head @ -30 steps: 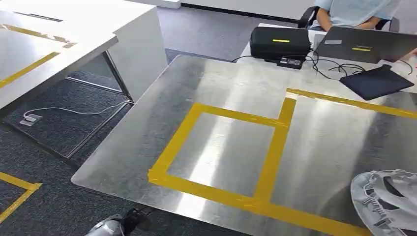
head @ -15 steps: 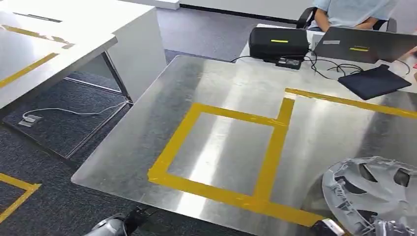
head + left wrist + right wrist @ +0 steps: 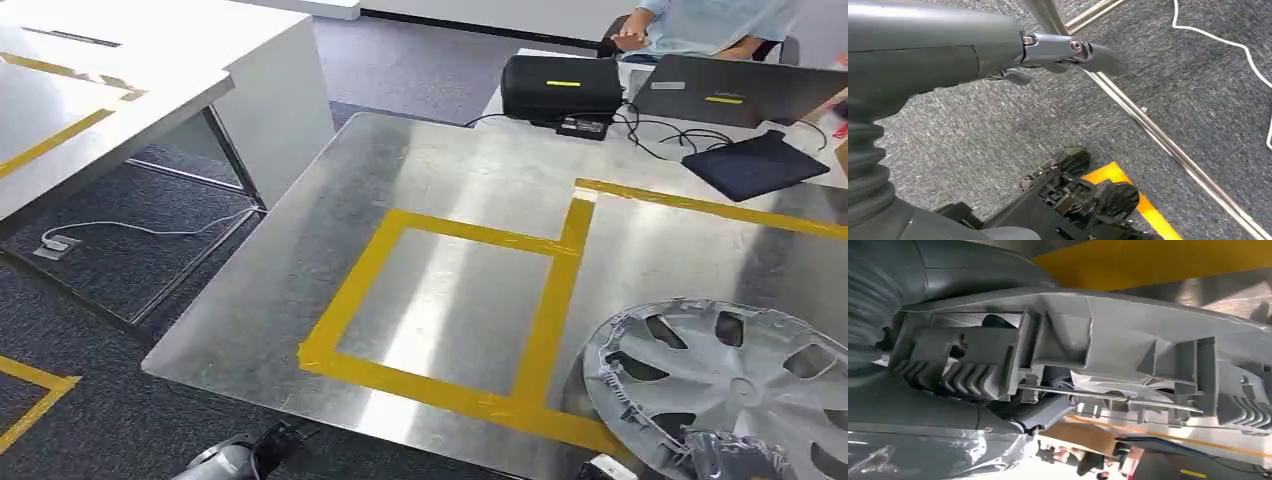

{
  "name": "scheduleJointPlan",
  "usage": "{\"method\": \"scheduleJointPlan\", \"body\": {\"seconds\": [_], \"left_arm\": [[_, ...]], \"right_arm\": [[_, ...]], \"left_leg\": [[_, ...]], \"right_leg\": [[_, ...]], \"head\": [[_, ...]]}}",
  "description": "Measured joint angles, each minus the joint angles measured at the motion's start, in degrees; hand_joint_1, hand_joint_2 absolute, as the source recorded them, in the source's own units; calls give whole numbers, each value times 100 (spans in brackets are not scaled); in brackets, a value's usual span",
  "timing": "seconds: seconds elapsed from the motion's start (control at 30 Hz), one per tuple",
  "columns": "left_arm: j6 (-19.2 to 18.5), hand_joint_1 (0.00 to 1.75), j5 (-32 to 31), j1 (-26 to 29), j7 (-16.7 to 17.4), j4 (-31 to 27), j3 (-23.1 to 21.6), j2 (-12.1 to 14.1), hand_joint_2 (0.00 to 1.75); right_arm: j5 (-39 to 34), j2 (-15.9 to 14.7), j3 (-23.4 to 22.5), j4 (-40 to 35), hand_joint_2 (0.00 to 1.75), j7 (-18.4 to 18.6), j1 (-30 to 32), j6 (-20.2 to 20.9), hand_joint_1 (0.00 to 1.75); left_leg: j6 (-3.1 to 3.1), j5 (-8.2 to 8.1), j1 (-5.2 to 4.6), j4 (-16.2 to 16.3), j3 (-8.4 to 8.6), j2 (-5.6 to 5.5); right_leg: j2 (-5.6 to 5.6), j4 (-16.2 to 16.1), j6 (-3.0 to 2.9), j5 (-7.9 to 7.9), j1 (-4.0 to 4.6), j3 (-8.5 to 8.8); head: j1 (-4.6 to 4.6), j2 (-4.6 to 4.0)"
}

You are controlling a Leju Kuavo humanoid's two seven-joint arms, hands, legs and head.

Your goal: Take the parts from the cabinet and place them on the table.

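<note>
1. Hubcap (image 3: 735, 385): grey, face down, above the steel table (image 3: 450, 170) at its near right corner, beside the yellow tape (image 3: 545, 320) square.
2. Right hand (image 3: 1013, 412): fingers clamped on the hubcap rim (ribbed back).
3. Left hand (image 3: 1068, 52): hangs over carpet (image 3: 998, 135), fingers apart, holding nothing.

I see dark grey carpet (image 3: 130, 250), white desk (image 3: 150, 70) at left, steel counter (image 3: 330, 260) with yellow tape (image 3: 545, 310), glare across it
</note>
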Motion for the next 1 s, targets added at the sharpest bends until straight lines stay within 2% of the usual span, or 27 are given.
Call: {"method": "scheduleJointPlan", "body": {"seconds": [0.17,0.3,0.53,0.93,1.0], "left_arm": [[-18,0,0,-1,13,0,0,0,175],[-2,0,2,2,13,0,0,0,175],[22,0,20,7,13,0,0,-2,175],[17,0,42,8,13,0,0,-15,175],[-77,0,120,11,-4,2,0,-13,175]], "right_arm": [[-164,-208,355,33,175,149,-281,-33,175],[-387,-516,566,35,175,238,-353,-111,175],[-503,-682,383,-24,175,240,-69,-107,175],[-492,-704,267,-55,175,240,80,-59,175],[-463,-704,199,-90,175,240,192,2,175]], "left_leg": [[0,1,0,0,2,1],[1,2,0,1,4,0],[1,1,0,1,4,-3],[2,0,0,1,3,-5],[3,-1,0,1,3,-5]], "right_leg": [[1,0,1,1,0,0],[-3,0,1,1,0,1],[-5,0,2,-2,0,2],[-7,-1,2,-4,0,3],[-7,0,2,-4,0,4]], "head": [[0,0],[0,0],[0,0],[2,0],[-2,0]]}}
